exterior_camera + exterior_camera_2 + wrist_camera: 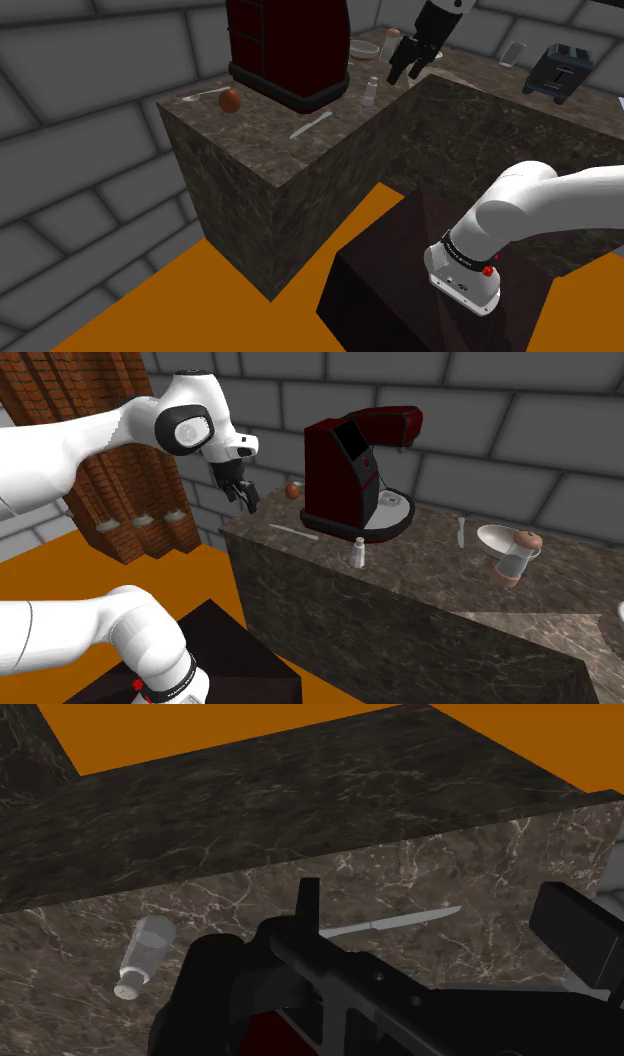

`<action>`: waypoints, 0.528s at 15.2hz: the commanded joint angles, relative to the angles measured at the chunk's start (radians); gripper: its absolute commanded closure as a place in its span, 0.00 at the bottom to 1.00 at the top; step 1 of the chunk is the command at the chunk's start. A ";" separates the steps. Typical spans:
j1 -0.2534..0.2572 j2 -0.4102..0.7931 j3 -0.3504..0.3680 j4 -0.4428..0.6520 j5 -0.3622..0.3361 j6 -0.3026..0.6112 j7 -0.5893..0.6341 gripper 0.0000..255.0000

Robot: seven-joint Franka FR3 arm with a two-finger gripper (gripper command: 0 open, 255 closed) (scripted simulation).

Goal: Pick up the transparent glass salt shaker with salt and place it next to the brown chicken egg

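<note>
Clear salt shaker (pixel 145 954) on dark marble counter (pixel 450 864), pale utensil (pixel 395 921) nearby w/ orange floor (pixel 250 729) beyond.

We see a kitchen: a dark stone desk (pixel 262 140) carrying a red coffee machine (pixel 290 45), a toaster (pixel 558 70) and a knife (pixel 311 125).

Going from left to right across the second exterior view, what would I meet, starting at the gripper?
gripper → brown egg → dark red coffee machine → white utensil → white bowl. The salt shaker stands in front of the coffee machine, so it is left out.
</note>
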 commanded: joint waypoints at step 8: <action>-0.053 0.165 -0.065 0.003 -0.054 0.161 -0.057 0.00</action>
